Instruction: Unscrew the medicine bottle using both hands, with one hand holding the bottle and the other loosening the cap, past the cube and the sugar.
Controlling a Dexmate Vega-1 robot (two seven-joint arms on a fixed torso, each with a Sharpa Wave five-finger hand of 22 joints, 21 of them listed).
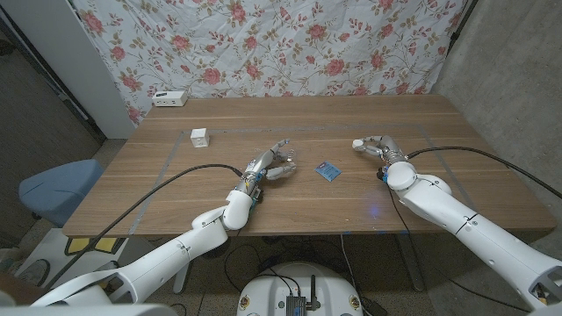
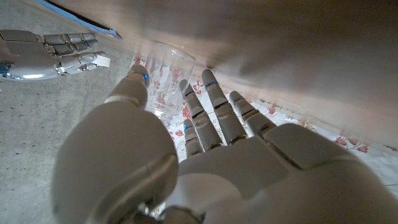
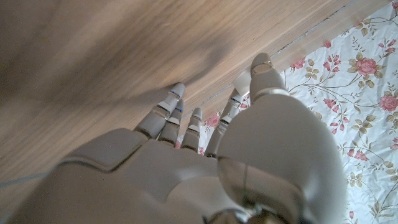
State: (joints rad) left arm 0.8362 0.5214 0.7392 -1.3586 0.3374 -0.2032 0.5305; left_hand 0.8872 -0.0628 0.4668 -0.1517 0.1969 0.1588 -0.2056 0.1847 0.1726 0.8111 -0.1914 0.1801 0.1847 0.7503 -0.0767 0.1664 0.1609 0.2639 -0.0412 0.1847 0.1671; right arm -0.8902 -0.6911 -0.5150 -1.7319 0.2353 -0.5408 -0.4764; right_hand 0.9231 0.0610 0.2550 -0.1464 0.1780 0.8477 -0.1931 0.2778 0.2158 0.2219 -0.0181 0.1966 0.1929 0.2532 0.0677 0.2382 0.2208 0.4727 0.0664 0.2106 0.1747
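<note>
Bottle (image 2: 166,78) clear, gripped between left hand (image 1: 270,163) thumb and fingers, sugar (image 1: 327,170) just to that hand's right, cube (image 1: 200,137) off to its left, right hand (image 1: 376,147) holding a small white cap.

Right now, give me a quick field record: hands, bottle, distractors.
left hand: thumb and fingers either side of the clear bottle; firm grip unclear
right hand: thumb and fingers holding a small white cap
cube: white, on the table left of the left hand
sugar packet: blue, on the table between the hands
bottle cap: in the right hand
</note>
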